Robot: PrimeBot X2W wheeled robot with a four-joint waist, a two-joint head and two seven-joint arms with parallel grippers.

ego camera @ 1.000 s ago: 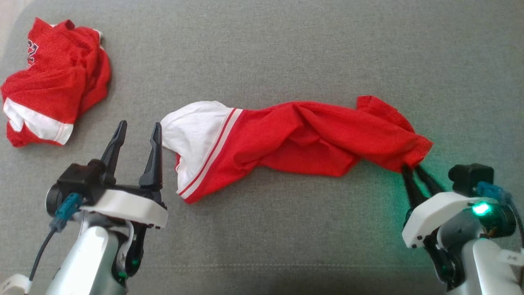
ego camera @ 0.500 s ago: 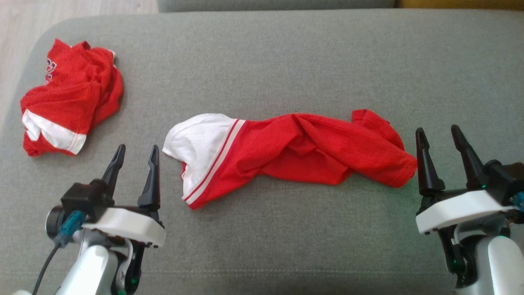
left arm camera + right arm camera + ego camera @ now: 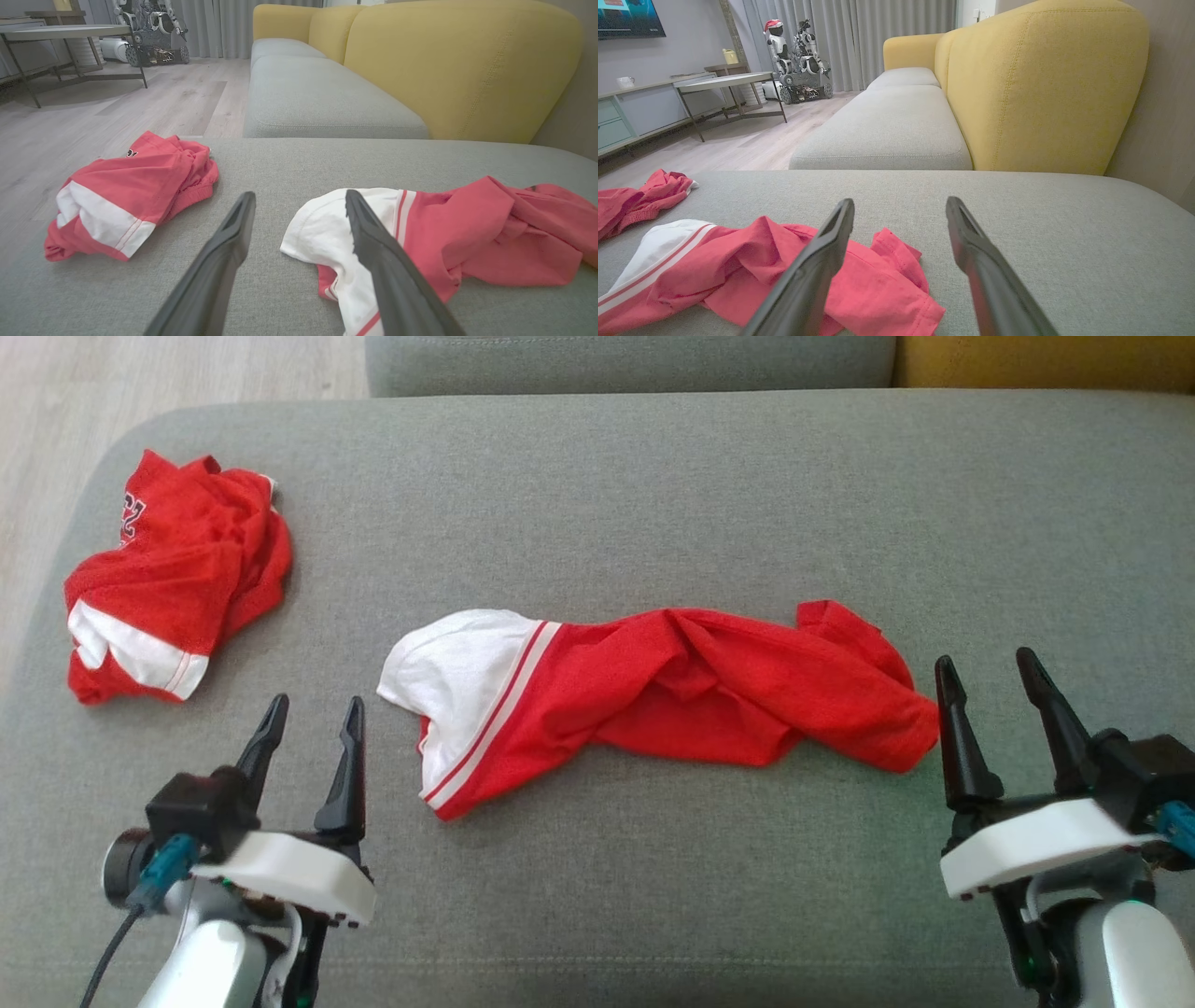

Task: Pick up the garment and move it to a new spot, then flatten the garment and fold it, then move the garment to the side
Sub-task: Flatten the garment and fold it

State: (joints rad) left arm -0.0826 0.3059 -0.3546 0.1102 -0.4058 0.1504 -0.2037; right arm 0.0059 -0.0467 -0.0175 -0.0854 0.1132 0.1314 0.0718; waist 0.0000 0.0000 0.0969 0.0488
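Where a wide grey seat cushion spreads across the head view, the garment lies near its middle, stretched left to right as a long, rumpled strip. Its left end is white, edged by thin red and white stripes. The rest is red cloth, bunched and twisted into folds, with a loose flap at the far right end. It rests on the cushion and neither gripper holds it.

The left gripper sits just beside the white end, at the lower left, its two dark fingers spread wide with nothing between them. The right gripper sits just beside the red end, at the lower right, its jaws likewise wide apart and empty. In the right wrist view the red hem shows between its fingers, below the tips.

A second red and white garment is crumpled in a heap near the cushion's far left corner, well apart from the first. Beyond the cushion are another grey seat with a yellow backrest, a pale wooden floor, and a low table.
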